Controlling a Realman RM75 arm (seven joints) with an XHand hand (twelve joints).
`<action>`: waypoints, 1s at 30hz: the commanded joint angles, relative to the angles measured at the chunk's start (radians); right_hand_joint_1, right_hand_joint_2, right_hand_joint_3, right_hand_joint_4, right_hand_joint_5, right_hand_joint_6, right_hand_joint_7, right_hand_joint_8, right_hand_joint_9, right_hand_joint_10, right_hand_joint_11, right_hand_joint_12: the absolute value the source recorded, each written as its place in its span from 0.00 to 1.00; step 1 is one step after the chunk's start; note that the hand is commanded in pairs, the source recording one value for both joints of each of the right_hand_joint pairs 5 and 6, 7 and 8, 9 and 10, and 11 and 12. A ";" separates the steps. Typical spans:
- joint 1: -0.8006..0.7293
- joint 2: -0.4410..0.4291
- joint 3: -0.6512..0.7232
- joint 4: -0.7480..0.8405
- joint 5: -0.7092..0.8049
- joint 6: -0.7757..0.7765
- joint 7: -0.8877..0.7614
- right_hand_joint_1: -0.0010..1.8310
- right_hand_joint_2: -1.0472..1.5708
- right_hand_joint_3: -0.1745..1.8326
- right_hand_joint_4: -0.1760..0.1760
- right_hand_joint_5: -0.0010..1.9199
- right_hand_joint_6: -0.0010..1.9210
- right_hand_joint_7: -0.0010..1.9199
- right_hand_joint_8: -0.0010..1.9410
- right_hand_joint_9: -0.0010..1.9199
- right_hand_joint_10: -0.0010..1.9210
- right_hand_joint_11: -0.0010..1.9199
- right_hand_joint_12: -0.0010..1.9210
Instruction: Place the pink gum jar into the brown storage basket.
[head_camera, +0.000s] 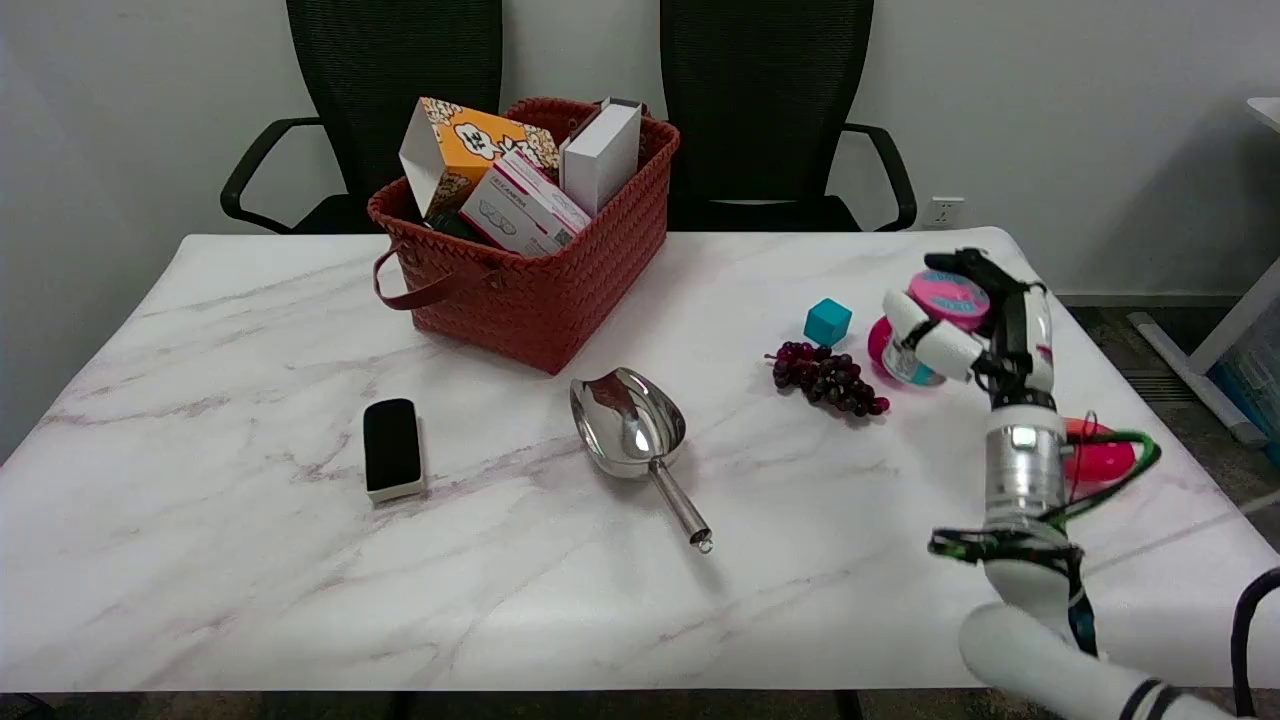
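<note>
At the table's right, the hand (975, 325) grips the pink, teal-labelled gum jar (935, 315).

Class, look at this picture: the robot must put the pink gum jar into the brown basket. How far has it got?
Done: the right hand has reached the pink gum jar at the table's right side, fingers wrapped around it. In hand: the grasp; whether the jar is lifted off the table cannot be told. Left: carrying it left, past the grapes, to the brown storage basket, which already holds boxes, and releasing it inside.
</note>
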 joint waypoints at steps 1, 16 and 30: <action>0.393 0.064 0.196 -0.054 -0.111 -0.567 0.066 0.65 0.93 0.35 0.50 0.45 0.45 0.57 0.57 0.56 0.55 0.45 0.45; 0.908 -0.025 0.024 -0.298 -0.103 -0.918 0.057 0.65 0.92 0.35 0.50 0.45 0.45 0.58 0.57 0.56 0.56 0.45 0.45; 1.405 -0.312 -0.134 -0.925 -0.103 -1.143 0.018 0.65 0.89 0.36 0.50 0.42 0.42 0.57 0.56 0.54 0.54 0.41 0.41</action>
